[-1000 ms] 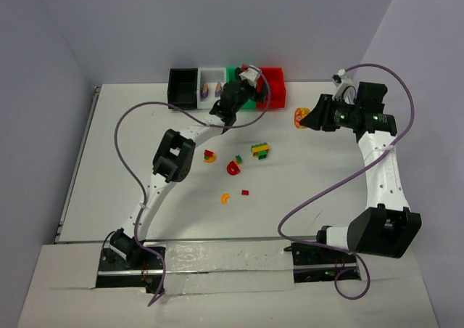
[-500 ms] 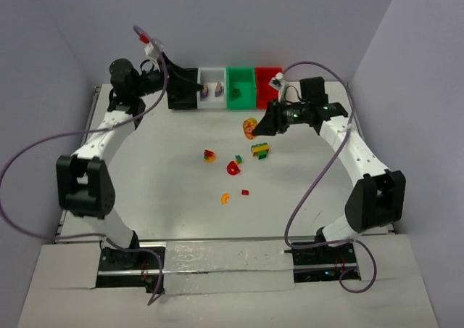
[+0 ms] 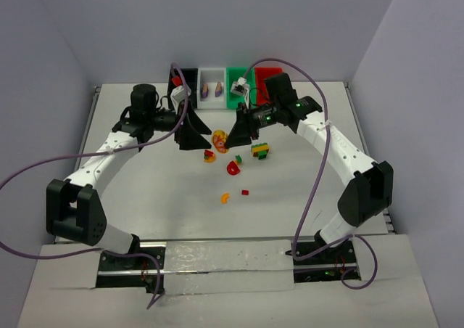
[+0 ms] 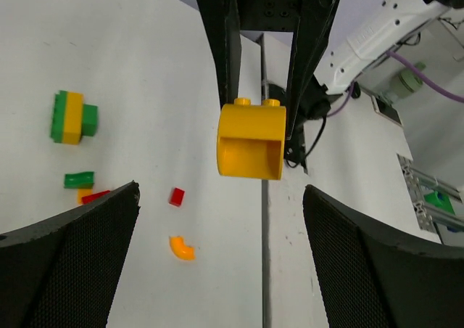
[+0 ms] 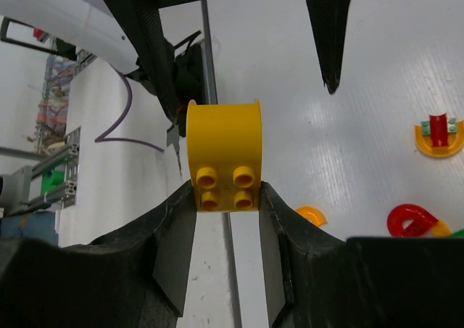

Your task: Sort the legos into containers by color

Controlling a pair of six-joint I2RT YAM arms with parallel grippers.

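Gripping (R pincer (image 5: pixel 225 188)): narrow opening, both fingers (image 5: pixel 174 241) pressed on the sides of a yellow curved lego (image 5: pixel 223 154); four studs show in the R wrist view.
Yellow curved lego, place: held above the surface (image 3: pixel 145 190), approx. centre-back, between the two pincers.
L pincer (image 4: pixel 220 190): spread fully wide, nothing betw. its fingers; it points at the yellow curved lego, near it but apart.
Containers: one row at the back edge of the surface, L to R: black container (image 3: pixel 190 78), white container (image 3: pixel 212 72), green container (image 3: pixel 233 72), red container (image 3: pixel 270 74); the R arm (image 3: pixel 319 128) covers part of the green and red ones.
White container, inside: two purple pieces (image 3: pixel 206 91), side by side.
Other containers, inside: cannot tell from these views.
Loose legos on the surface, all outside the containers, on the near side of the pincers: green-yellow stack (image 3: pixel 259 150), small green piece (image 3: pixel 238 159), red arch (image 3: pixel 233 168), red-yellow piece (image 3: pixel 209 155), orange curved piece (image 3: pixel 225 197), tiny red brick (image 3: pixel 245 192).
Orange curved piece + tiny red brick: nearest to the arm bases, just beside each other, not touching.
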